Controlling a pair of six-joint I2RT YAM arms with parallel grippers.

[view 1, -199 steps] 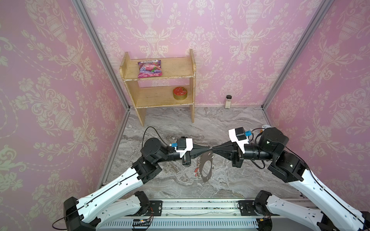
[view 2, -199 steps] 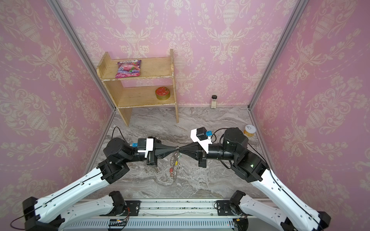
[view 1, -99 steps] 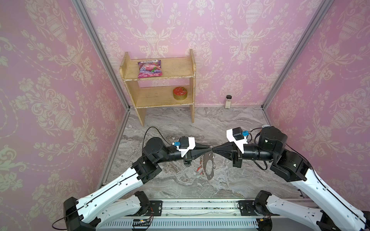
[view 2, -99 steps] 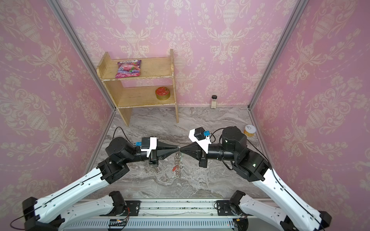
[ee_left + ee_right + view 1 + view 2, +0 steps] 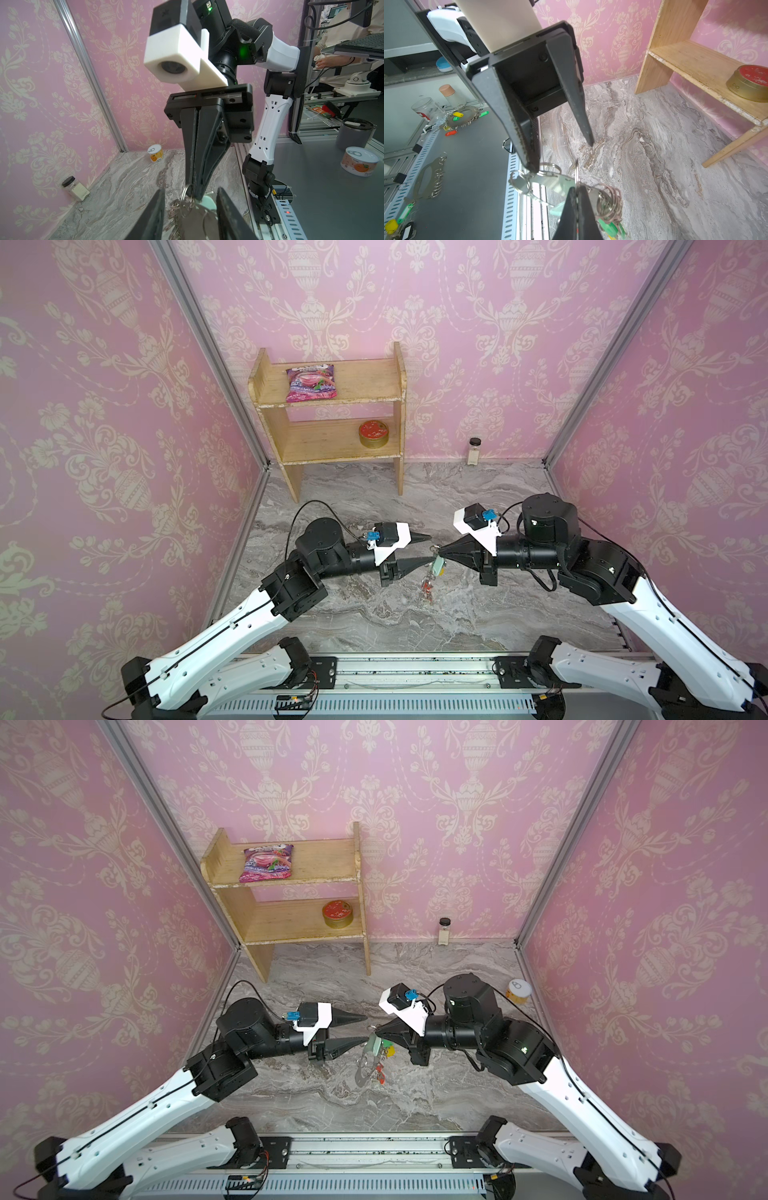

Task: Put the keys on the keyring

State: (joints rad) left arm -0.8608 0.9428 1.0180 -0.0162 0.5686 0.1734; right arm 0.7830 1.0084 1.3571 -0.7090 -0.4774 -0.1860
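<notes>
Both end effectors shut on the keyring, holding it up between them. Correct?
No. Only the right end effector is shut on the keyring; the left end effector stands open, jaws apart, as both top views show. The keyring does hang between them.

At back left a shelf (image 5: 365,381), packet (image 5: 311,384) on upper board, tin (image 5: 374,434) on lower board, jar (image 5: 473,450) right of shelf, keyring (image 5: 362,1071) between left gripper (image 5: 431,547) and right gripper (image 5: 443,550).

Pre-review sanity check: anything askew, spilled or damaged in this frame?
Nothing spilled or damaged. The only oddity: the keyring hangs tilted above the table, pinched at its top rim by the shut right gripper. The open left gripper sits beside the keys.
</notes>
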